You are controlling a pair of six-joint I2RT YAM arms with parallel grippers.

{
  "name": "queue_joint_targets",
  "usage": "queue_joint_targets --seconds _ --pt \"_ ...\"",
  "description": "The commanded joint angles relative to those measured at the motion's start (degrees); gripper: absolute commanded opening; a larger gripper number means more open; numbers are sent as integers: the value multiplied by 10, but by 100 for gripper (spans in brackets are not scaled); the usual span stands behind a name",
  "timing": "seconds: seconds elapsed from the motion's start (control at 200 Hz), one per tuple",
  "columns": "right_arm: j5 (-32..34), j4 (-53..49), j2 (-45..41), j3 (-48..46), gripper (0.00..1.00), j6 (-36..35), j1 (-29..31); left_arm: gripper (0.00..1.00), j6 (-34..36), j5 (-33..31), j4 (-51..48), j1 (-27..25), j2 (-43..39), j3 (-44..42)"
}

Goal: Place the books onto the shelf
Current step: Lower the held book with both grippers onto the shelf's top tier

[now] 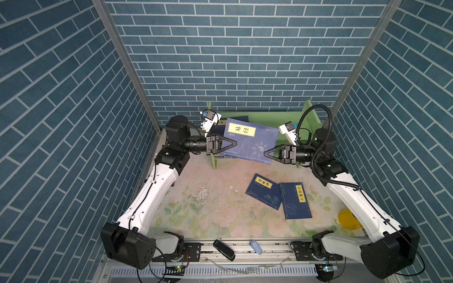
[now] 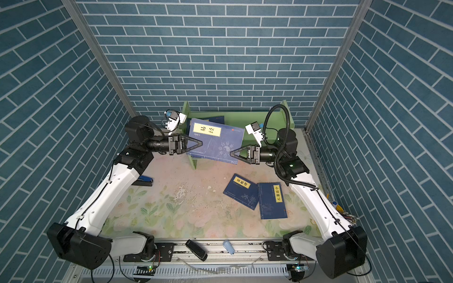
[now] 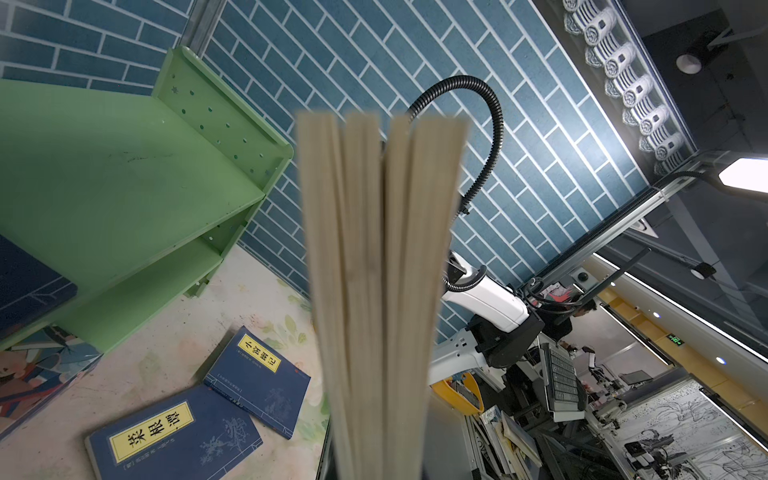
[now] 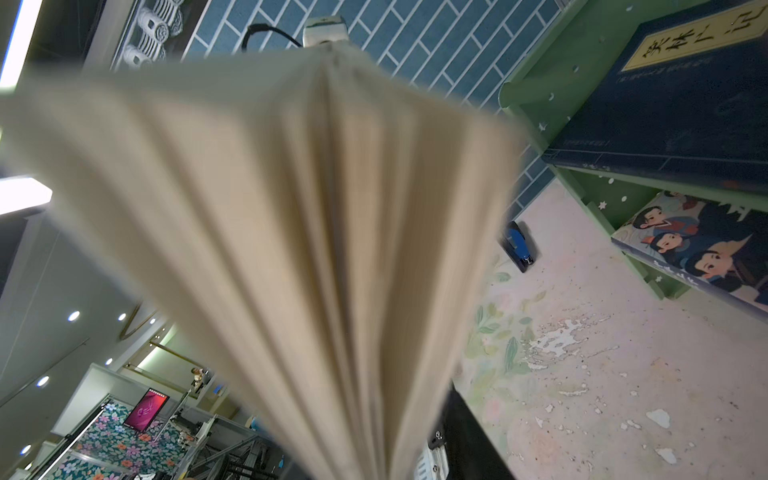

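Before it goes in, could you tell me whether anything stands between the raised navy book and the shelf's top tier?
Nothing visible blocks it. The raised navy book hangs just in front of the shelf; another navy book already lies at the top tier's left end, but the rest of that tier shows bare.

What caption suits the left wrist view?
Page edges of the held book fill the centre; green shelf and two navy books beyond.

In both top views the held navy book [image 1: 250, 142] covers much of the shelf [image 1: 269, 115], hiding the books [image 1: 242, 118] lying on it (only corners show). In each wrist view its blurred page edges [image 3: 382, 270] hide the tips of the left gripper [image 1: 235, 142] and right gripper [image 1: 266, 154]. The cartoon book [image 4: 698, 249] in the shelf is cut by the picture's edge.
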Motion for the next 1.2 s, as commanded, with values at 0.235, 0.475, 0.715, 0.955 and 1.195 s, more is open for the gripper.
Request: queue_joint_targets --seconds 0.235,0.475,0.715,0.955,1.195 --pt "29 179 38 8 0 117 -1 5 -15 -57 35 3 -27 -52" --pt "12 140 78 69 0 101 -3 60 0 -86 18 22 -33 -58" --pt "-5 34 119 147 0 38 -31 74 78 -149 -128 146 -61 32" --pt "-39 -61 212 248 0 9 -47 76 115 -134 -174 163 -58 92" --pt "-51 -121 307 354 0 19 -41 78 74 -120 -109 162 -46 61"
